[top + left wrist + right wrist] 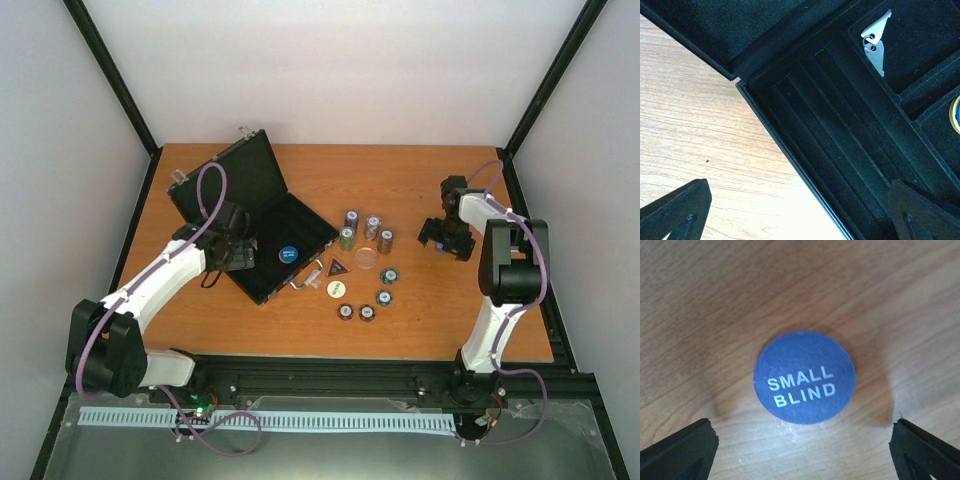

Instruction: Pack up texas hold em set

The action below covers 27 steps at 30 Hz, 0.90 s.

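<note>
Hovering with right claw (pixel 804 426) spread wide over the SMALL BLIND disc (pixel 805 377) mid-frame, seemingly to pinch it, with left claw (pixel 800 184) apart above the open case (pixel 840 125).

Case (pixel 840 150) lining: black. Disc (pixel 805 377): blue, white lettering. Table (pixel 715 300): light wood grain. Key (pixel 876 47): silver. Arms (pixel 150 285): white, black joints

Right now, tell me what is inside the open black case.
Inside the case: a blue round disc, small silver keys and bare chip grooves. From above, the left gripper hides part of the tray. No chips show in the visible part.
</note>
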Each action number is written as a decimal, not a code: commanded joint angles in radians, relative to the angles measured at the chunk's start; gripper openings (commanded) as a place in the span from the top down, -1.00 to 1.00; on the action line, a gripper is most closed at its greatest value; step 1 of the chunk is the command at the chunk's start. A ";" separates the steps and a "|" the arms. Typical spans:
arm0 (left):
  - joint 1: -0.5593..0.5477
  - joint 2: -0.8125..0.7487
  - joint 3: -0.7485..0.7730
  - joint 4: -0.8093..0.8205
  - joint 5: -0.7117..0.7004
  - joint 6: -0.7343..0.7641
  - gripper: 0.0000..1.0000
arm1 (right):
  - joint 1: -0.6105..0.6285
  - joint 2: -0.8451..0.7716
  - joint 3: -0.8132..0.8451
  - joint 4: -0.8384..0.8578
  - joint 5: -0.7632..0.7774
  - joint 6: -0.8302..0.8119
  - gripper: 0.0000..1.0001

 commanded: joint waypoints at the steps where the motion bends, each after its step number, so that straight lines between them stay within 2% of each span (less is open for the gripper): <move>1: 0.004 0.002 0.049 0.003 -0.012 0.023 -0.99 | -0.005 0.045 0.050 0.019 0.012 -0.040 -0.85; 13: 0.004 0.018 0.048 0.003 -0.018 0.015 -0.99 | -0.042 0.117 0.074 0.035 0.001 -0.074 -0.66; 24: 0.004 0.043 0.061 0.002 -0.021 0.015 -0.99 | -0.042 0.121 0.017 0.066 -0.079 -0.060 -0.08; 27: 0.004 0.050 0.067 0.003 -0.019 0.018 -1.00 | -0.042 0.120 0.011 0.070 -0.084 -0.057 -0.01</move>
